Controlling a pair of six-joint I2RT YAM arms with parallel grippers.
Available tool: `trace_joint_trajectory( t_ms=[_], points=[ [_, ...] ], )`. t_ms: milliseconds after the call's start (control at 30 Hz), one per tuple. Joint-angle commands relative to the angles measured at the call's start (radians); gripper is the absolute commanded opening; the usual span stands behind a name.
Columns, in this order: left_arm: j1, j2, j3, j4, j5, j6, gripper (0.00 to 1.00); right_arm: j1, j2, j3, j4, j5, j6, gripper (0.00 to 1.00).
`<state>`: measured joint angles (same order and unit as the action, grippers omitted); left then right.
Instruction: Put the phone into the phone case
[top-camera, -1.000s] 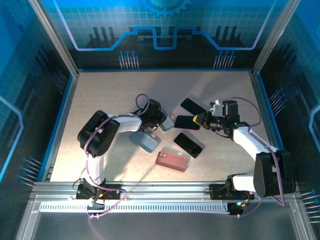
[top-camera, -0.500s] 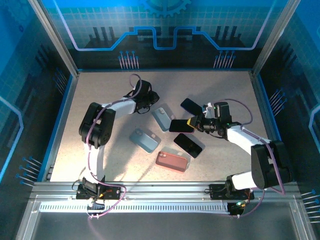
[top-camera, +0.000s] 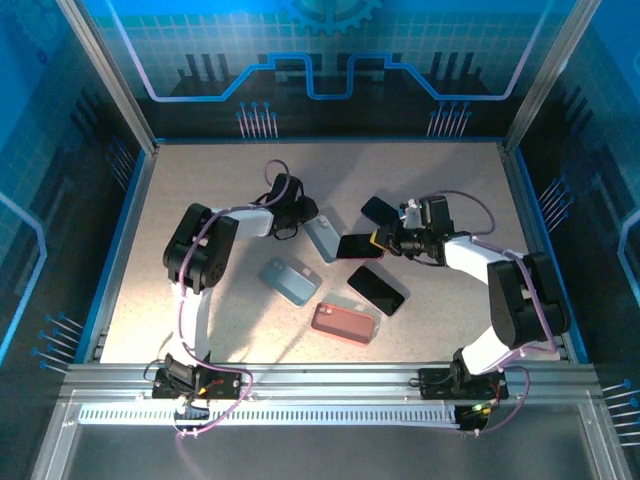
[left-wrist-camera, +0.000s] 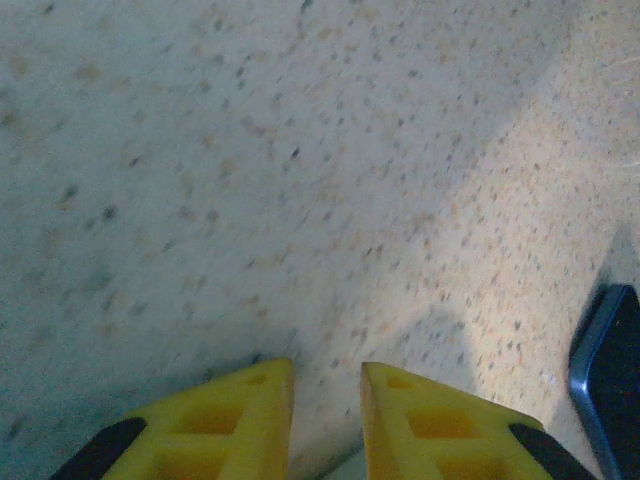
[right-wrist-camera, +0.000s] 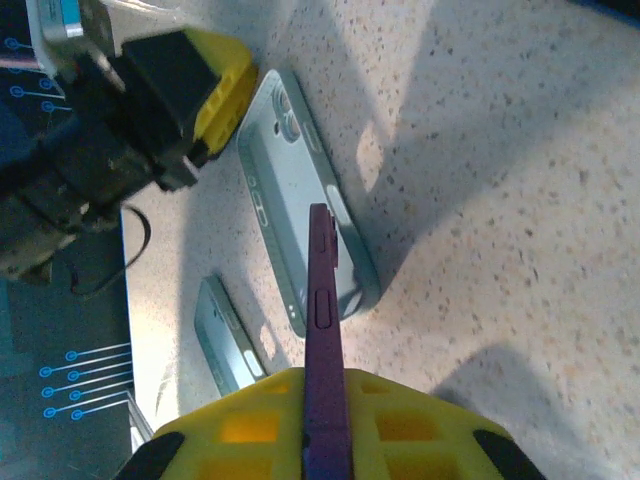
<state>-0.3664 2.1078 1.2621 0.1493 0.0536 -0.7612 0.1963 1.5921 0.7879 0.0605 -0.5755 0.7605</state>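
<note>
At the middle of the table (top-camera: 200, 300), your right gripper (top-camera: 384, 241) is clamped on the dark phone (top-camera: 358, 246), holding it edge-on over the pale blue phone case (top-camera: 322, 238). Your left gripper (left-wrist-camera: 327, 375) hangs beside that case above bare tabletop, its yellow fingers (left-wrist-camera: 230, 405) slightly parted with nothing between them.

Cool light, soft shadows on the table (top-camera: 200, 180) (left wrist view blurry).
</note>
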Motion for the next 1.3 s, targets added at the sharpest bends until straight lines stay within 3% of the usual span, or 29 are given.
trace_joint_trajectory(
  t_ms=[0,500,700,967,1267],
  points=[
    [-0.005,-0.059,-0.091,0.006,0.020,-0.038,0.25,0.008,0.047,0.066,-0.014,-0.016,-0.042,0.00],
    [-0.039,-0.211,-0.327,0.169,0.084,-0.158,0.26,-0.015,0.171,0.298,-0.242,-0.059,-0.244,0.00],
    [-0.043,-0.280,-0.385,0.188,0.101,-0.200,0.26,-0.009,0.155,0.352,-0.301,-0.107,-0.273,0.00],
    [-0.038,-0.335,-0.365,0.113,0.072,-0.146,0.28,0.026,0.065,0.247,-0.260,-0.106,-0.190,0.00],
    [-0.038,-0.236,-0.255,0.115,0.053,-0.063,0.28,0.070,0.026,0.100,-0.008,-0.063,0.044,0.00]
  ],
)
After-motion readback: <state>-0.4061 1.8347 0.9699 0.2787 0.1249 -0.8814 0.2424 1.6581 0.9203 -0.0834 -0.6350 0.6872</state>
